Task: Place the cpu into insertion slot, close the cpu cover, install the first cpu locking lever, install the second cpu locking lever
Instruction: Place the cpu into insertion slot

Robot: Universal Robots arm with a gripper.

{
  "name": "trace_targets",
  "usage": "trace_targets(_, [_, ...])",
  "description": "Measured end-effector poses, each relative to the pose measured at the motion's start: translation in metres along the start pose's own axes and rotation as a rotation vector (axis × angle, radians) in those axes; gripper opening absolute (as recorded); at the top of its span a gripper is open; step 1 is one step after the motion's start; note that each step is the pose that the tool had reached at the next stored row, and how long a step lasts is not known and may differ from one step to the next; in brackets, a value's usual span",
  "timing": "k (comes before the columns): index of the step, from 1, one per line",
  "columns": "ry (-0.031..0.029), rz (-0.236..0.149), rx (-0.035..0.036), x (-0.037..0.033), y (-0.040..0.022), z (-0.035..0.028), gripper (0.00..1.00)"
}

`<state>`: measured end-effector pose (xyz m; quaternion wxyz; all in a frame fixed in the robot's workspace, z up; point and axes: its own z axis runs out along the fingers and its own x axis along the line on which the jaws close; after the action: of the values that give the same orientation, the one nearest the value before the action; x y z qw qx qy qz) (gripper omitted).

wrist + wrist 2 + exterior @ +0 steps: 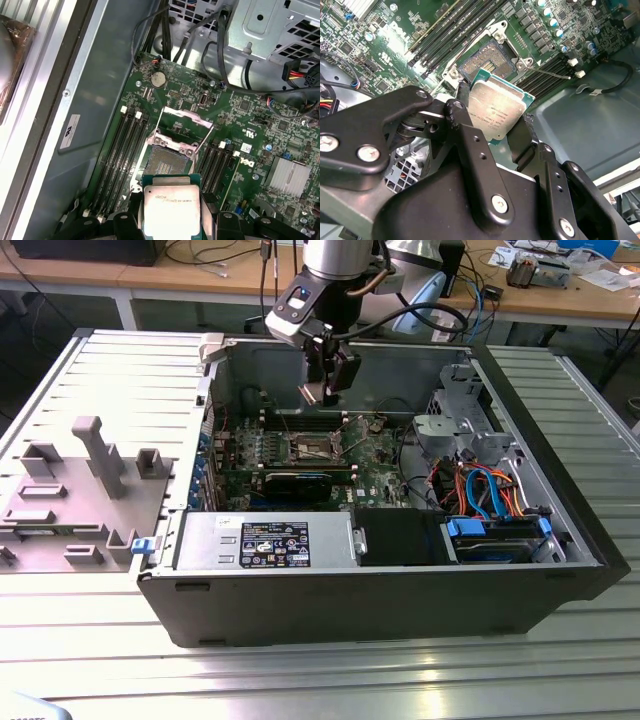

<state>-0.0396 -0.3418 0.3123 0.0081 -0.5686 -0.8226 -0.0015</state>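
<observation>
Observed from beside the surface [300, 675]: an opened computer case [380, 615] lies flat on it, with the green motherboard [385, 465] exposed inside.

The arm's pincer [322, 390] hangs inside the case, above the board. Its two black fingers [467, 130] are closed on opposite edges of the cpu [496, 107]. The chip is held clear of the board, metal top facing the wrist cameras, green rim showing around it. In the first wrist view the cpu [171, 210] sits between the pincer [172, 222] tips, just short of the insertion slot [163, 159].

The insertion slot [487, 60] is uncovered, with its dark contact field in plain sight and nothing seated in it. The cpu cover [184, 116] stands swung back at the socket's far edge. A thin wire lever [547, 71] juts out beside the socket, unlatched.

Long black memory slots [122, 150] flank the socket on both sides.
</observation>
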Motion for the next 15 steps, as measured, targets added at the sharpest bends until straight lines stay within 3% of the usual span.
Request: trace_targets(15, [0.0002,0.032,-0.0005,0.0000,0.0000,0.0002,0.55])
